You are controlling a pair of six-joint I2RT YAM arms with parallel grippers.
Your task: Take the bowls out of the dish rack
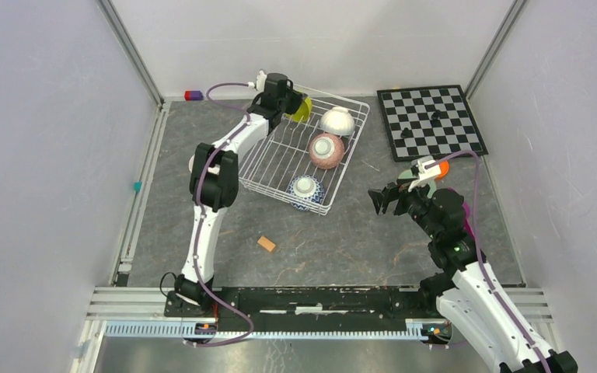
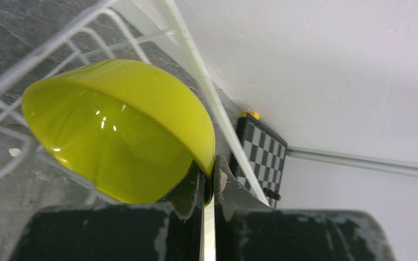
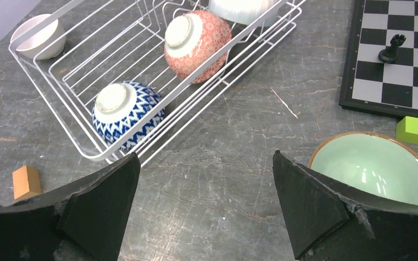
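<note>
left tool [image 2: 209, 182] clamps yellow-green bowl [image 2: 120, 136], three bowls [image 1: 326, 151] in rack [image 1: 276, 159]

Bright even light, soft shadows, sharp focus.

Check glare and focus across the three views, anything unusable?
Top external: even light, soft shadows, chess pieces too small to read. Left wrist: yellow-green bowl in close-up, only small highlights on its glaze. Right wrist: sharp; mild sheen inside the pale green bowl, fingers dark, near-featureless.
</note>
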